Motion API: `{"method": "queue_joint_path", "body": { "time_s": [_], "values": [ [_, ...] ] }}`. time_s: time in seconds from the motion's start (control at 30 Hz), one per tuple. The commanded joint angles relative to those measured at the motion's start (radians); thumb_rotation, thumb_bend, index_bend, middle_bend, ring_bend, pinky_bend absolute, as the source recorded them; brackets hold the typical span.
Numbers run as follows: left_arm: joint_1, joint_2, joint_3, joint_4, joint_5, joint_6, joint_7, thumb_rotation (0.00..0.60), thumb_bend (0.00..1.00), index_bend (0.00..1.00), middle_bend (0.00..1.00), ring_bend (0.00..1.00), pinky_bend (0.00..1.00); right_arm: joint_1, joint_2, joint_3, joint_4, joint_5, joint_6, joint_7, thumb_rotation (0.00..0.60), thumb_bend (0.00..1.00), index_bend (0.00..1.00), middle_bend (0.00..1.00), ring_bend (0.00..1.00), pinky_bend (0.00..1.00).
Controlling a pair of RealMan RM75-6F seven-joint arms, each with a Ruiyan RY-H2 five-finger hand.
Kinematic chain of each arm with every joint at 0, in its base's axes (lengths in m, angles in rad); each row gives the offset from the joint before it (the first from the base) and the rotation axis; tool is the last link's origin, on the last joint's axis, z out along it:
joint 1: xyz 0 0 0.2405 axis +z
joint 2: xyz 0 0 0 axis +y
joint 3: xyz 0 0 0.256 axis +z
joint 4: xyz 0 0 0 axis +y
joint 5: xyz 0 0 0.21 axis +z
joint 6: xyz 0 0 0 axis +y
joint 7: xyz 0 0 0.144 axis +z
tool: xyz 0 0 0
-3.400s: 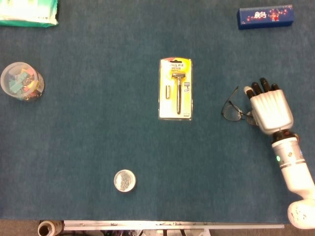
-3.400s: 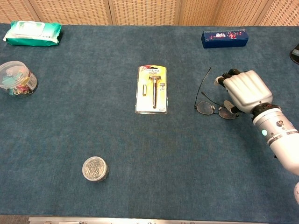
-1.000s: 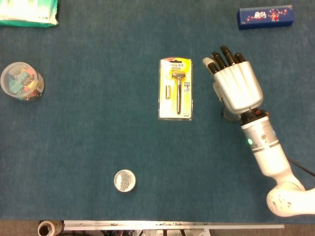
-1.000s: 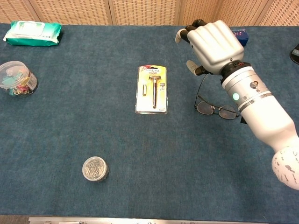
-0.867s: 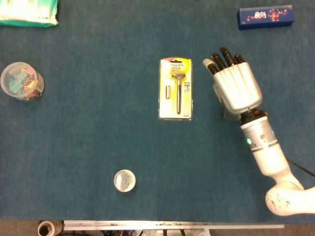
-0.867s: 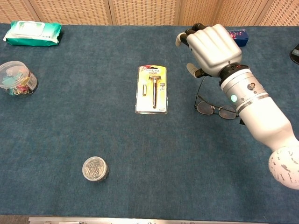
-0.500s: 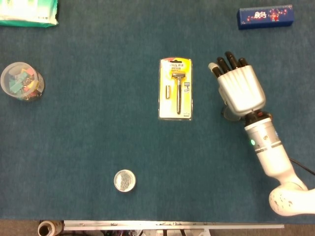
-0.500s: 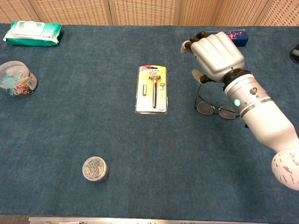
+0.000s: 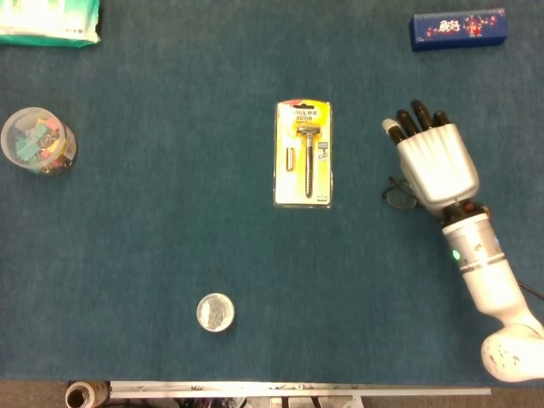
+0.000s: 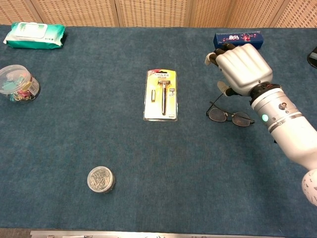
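Blue carpet-like cloth covers the whole tabletop (image 10: 99, 144), and a woven, tan panel wall runs along its far edge in the chest view. My right hand (image 10: 243, 68) hangs above the right part of the tabletop, palm down, holding nothing, fingers extended forward and lying close side by side. Below it lie the eyeglasses (image 10: 229, 116), lenses toward me and one temple arm reaching away under my palm; from the chest view the hand, its thumb touching that arm, is raised over their far side. In the head view my hand (image 9: 435, 164) covers most of the eyeglasses (image 9: 398, 194), so only one lens peeks out at its left edge. My left hand does not show in either view.

Left of the eyeglasses, near the middle of the tabletop, a razor in a yellow blister pack (image 10: 161, 94) lies flat. A dark blue box (image 10: 237, 40) sits at the far edge just beyond my fingertips. Far left, a clear tub of coloured clips (image 10: 18, 84) stands, with a green pack of wipes (image 10: 35, 34) in the far corner behind it. A small round tin of pins (image 10: 101, 179) rests toward the near edge.
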Motion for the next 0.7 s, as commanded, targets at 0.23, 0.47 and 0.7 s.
{"method": "queue_joint_path", "body": {
  "time_s": [0.23, 0.47, 0.7],
  "values": [
    [0.001, -0.004, 0.001, 0.0, 0.002, 0.001, 0.01, 0.6, 0.12, 0.45, 0.45, 0.37, 0.44, -0.033, 0.013, -0.041, 0.008, -0.03, 0.019, 0.03, 0.6, 0.31, 0.31, 0.31, 0.19, 0.4],
    [-0.002, 0.0, -0.002, -0.011, 0.001, -0.002, 0.02, 0.6, 0.12, 0.45, 0.45, 0.37, 0.44, -0.058, 0.014, -0.065, 0.025, -0.041, 0.023, 0.052, 0.6, 0.31, 0.31, 0.31, 0.19, 0.4],
    [-0.003, 0.001, -0.003, -0.012, -0.002, -0.005, 0.021, 0.6, 0.12, 0.45, 0.45, 0.37, 0.44, -0.068, 0.009, -0.066, 0.051, -0.039, 0.013, 0.065, 0.6, 0.31, 0.31, 0.31, 0.19, 0.4]
  ]
}}
